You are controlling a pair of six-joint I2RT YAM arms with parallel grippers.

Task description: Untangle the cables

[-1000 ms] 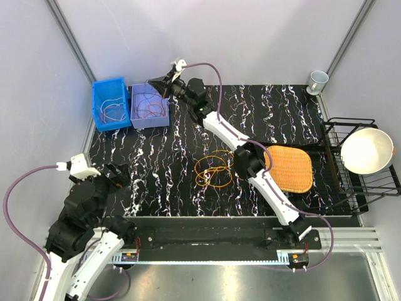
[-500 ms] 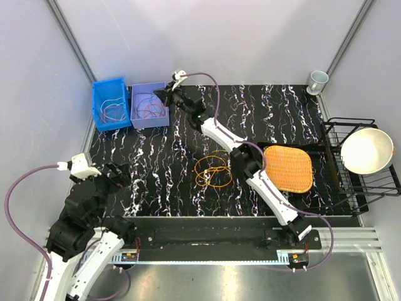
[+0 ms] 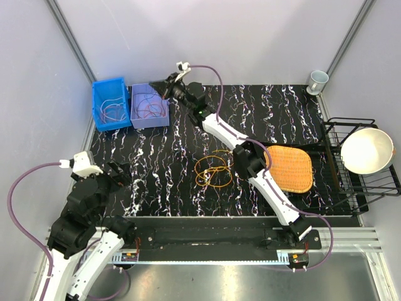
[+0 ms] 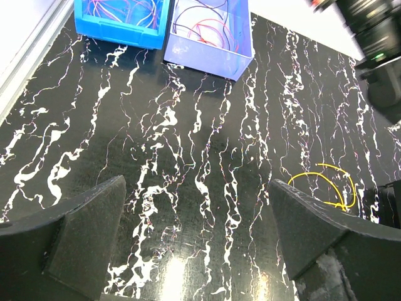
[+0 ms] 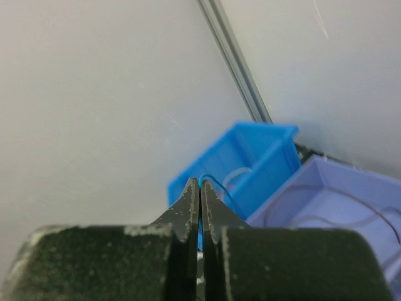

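Top view: the right gripper [image 3: 161, 85] was stretched to the far left corner of the table [image 3: 282, 113], at the far edge of the lavender bin [image 3: 149, 108]; the blue bin [image 3: 99, 108] stood just beside that bin on its left; the orange and yellow cables [image 3: 212, 170] lay looped together mid-table, near the left edge of the mat [image 3: 289, 168]; the left gripper [image 3: 116, 173] hung at the near left, well apart from them.

Right wrist view: this view alone showed the grip; the fingers [image 5: 187, 207] were pressed together on a thin blue cable [image 5: 216, 186], which arched out past the tips in front of the blue bin; from above this cable was too fine to make out.

Left wrist view: the pads [image 4: 88, 229] stood wide apart with nothing between them; the yellow loop lay ahead at the right; red cables [image 4: 210, 26] lay in the lavender bin and pinkish cables [image 4: 125, 7] in the blue bin, plainer here than from above.
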